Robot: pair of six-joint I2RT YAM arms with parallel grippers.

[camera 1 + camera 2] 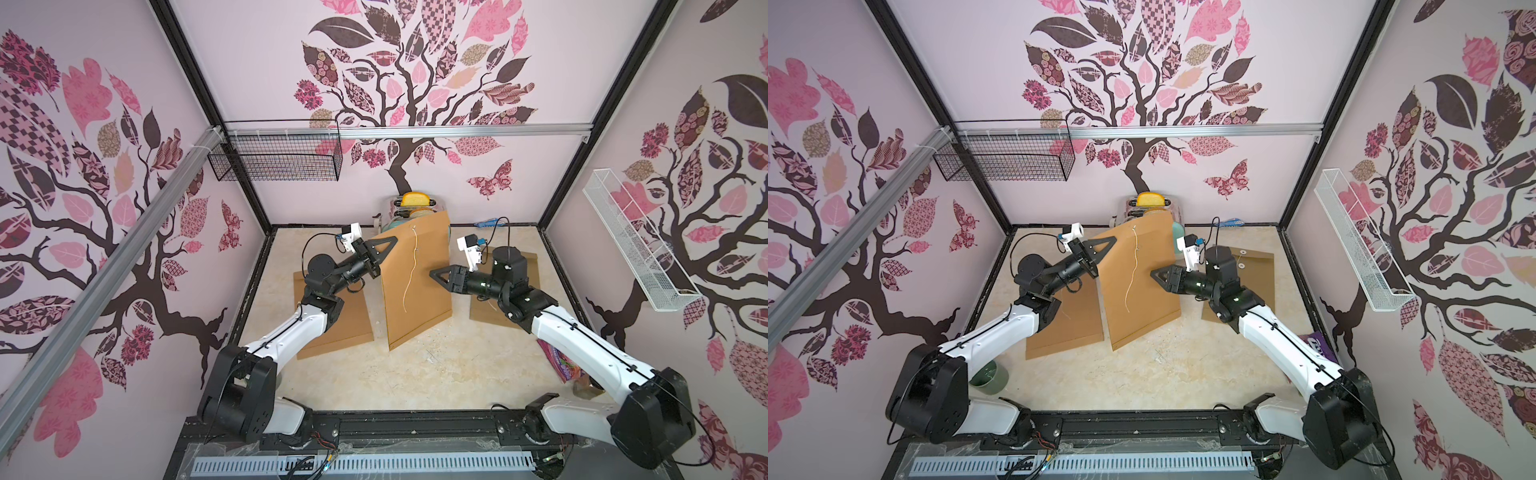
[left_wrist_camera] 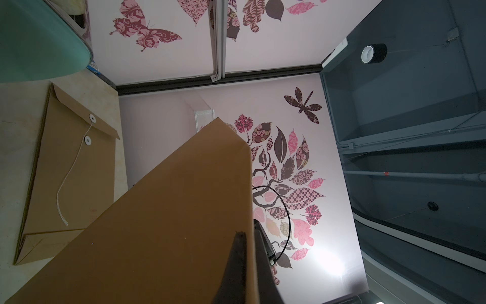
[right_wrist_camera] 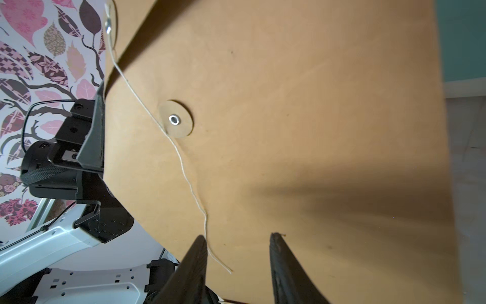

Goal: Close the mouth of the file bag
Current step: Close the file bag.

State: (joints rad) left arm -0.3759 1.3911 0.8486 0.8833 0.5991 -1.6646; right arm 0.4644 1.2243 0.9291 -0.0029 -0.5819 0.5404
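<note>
A brown paper file bag (image 1: 415, 291) (image 1: 1142, 291) stands on end in the middle of the table. My left gripper (image 1: 384, 245) (image 1: 1106, 245) (image 2: 248, 231) is shut on the bag's upper side edge and holds it upright. A thin white string (image 1: 411, 266) (image 3: 184, 168) hangs from the flap's disc down the bag's face, past the round button (image 3: 175, 119). The flap stands a little off the face. My right gripper (image 1: 433, 273) (image 1: 1153, 274) (image 3: 238, 235) is open in front of the face. The string's loose end dangles just inside one of its fingers (image 3: 197, 252).
Two other brown envelopes (image 2: 71, 171) lie flat, one under the left arm (image 1: 332, 328) and one under the right arm (image 1: 528, 266). A toaster with bread (image 1: 417, 203) stands behind the bag. A green cup (image 1: 990, 376) sits near the left arm's base.
</note>
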